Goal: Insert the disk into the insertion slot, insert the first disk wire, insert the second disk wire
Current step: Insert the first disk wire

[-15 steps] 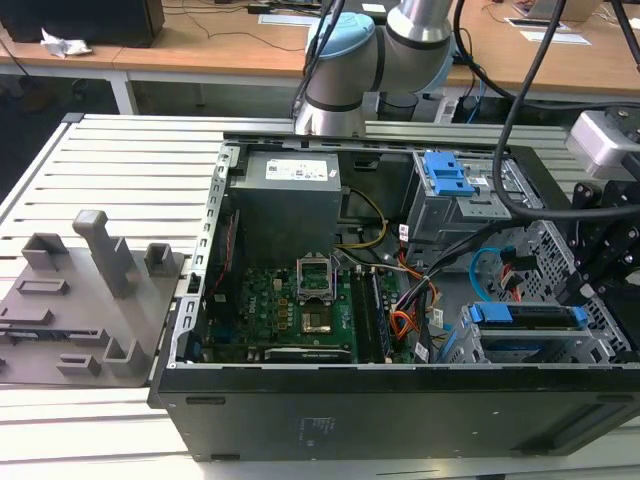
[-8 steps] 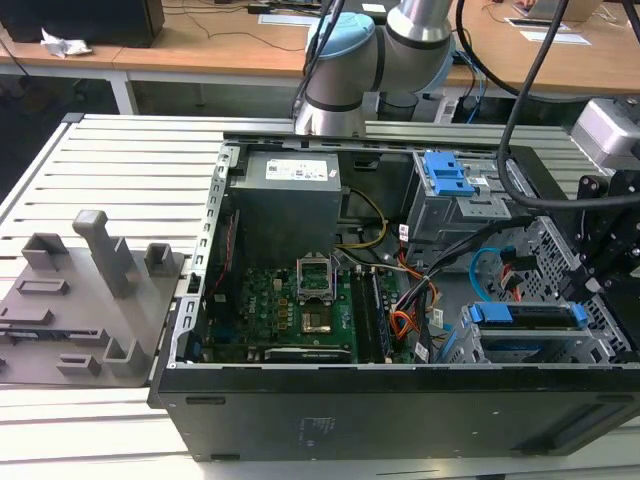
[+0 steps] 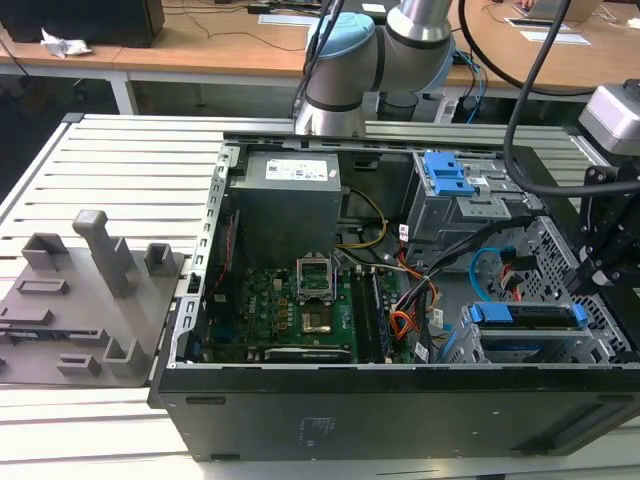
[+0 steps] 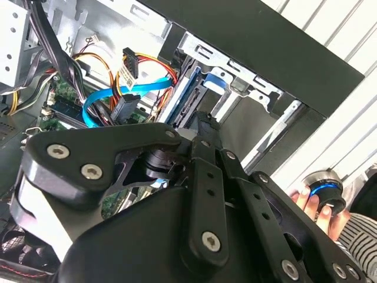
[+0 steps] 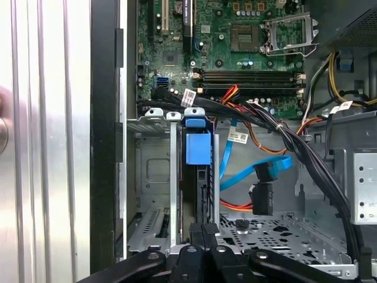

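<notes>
The disk (image 5: 200, 194), black with a blue plastic handle (image 5: 197, 147), stands on edge inside the insertion slot (image 5: 174, 194) of the grey perforated drive cage. In the exterior view the disk (image 3: 525, 317) lies in the cage (image 3: 605, 335) at the case's front right corner. My gripper (image 5: 204, 231) is shut, its fingertips together right at the disk's near end. Beside the disk a blue disk wire (image 5: 268, 168) with a black plug (image 5: 262, 198) hangs loose. In the second wrist view the same black plug (image 4: 125, 106) and a second plug on orange and yellow wires (image 4: 129, 62) hang free of the disk.
A boxy grey cage with blue tabs (image 3: 448, 178) stands at the case's back right. The motherboard (image 3: 285, 300) and a black cable bundle (image 5: 283, 132) lie close by. A person's hand (image 4: 309, 203) rests on a blue-ringed knob outside the case. A grey fixture tray (image 3: 75, 300) lies at the exterior view's left.
</notes>
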Motion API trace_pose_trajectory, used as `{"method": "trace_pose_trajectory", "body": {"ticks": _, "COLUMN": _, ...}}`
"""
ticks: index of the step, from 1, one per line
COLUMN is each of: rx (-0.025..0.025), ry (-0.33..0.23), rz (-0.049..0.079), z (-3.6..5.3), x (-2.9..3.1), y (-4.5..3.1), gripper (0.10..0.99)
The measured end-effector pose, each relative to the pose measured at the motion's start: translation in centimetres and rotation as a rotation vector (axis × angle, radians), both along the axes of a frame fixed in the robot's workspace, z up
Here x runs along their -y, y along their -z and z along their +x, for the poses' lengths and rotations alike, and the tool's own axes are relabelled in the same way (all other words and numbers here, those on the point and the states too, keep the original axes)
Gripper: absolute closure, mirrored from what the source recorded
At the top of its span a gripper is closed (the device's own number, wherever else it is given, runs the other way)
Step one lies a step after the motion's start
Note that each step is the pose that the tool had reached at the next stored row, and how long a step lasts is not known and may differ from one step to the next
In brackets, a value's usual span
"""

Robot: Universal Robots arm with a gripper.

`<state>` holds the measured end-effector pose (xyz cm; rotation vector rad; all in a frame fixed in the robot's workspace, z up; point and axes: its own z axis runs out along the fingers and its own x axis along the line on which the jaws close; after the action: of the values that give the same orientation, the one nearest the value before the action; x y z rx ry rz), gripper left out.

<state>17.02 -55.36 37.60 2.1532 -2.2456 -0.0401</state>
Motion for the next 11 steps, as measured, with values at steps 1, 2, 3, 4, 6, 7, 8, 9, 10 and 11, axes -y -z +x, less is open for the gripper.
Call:
{"method": "trace_pose_trajectory", "body": {"ticks": 1, "rx": 0.0, "ry": 0.0, "rz": 0.0, "z": 0.0, "x": 0.0, "y": -0.03, "gripper": 0.98}}
{"method": "trace_pose_trajectory", "body": {"ticks": 2, "rx": 0.0, "ry": 0.0, "rz": 0.0, "z": 0.0, "x": 0.0, "y": -0.03, "gripper": 0.98}}
{"method": "trace_pose_trajectory", "body": {"ticks": 3, "rx": 0.0, "ry": 0.0, "rz": 0.0, "z": 0.0, "x": 0.0, "y": -0.05, "gripper": 0.98}}
{"method": "trace_pose_trajectory", "body": {"ticks": 4, "rx": 0.0, "ry": 0.0, "rz": 0.0, "z": 0.0, "x": 0.0, "y": -0.05, "gripper": 0.98}}
{"method": "trace_pose_trajectory", "body": {"ticks": 6, "rx": 0.0, "ry": 0.0, "rz": 0.0, "z": 0.0, "x": 0.0, "y": -0.05, "gripper": 0.98}}
{"method": "trace_pose_trajectory", "body": {"ticks": 7, "rx": 0.0, "ry": 0.0, "rz": 0.0, "z": 0.0, "x": 0.0, "y": -0.05, "gripper": 0.973}}
{"method": "trace_pose_trajectory", "body": {"ticks": 8, "rx": 0.0, "ry": 0.0, "rz": 0.0, "z": 0.0, "x": 0.0, "y": -0.05, "gripper": 0.973}}
{"method": "trace_pose_trajectory", "body": {"ticks": 9, "rx": 0.0, "ry": 0.0, "rz": 0.0, "z": 0.0, "x": 0.0, "y": -0.06, "gripper": 0.973}}
{"method": "trace_pose_trajectory", "body": {"ticks": 10, "rx": 0.0, "ry": 0.0, "rz": 0.0, "z": 0.0, "x": 0.0, "y": -0.06, "gripper": 0.918}}
{"method": "trace_pose_trajectory", "body": {"ticks": 11, "rx": 0.0, "ry": 0.0, "rz": 0.0, "z": 0.0, "x": 0.0, "y": -0.06, "gripper": 0.792}}
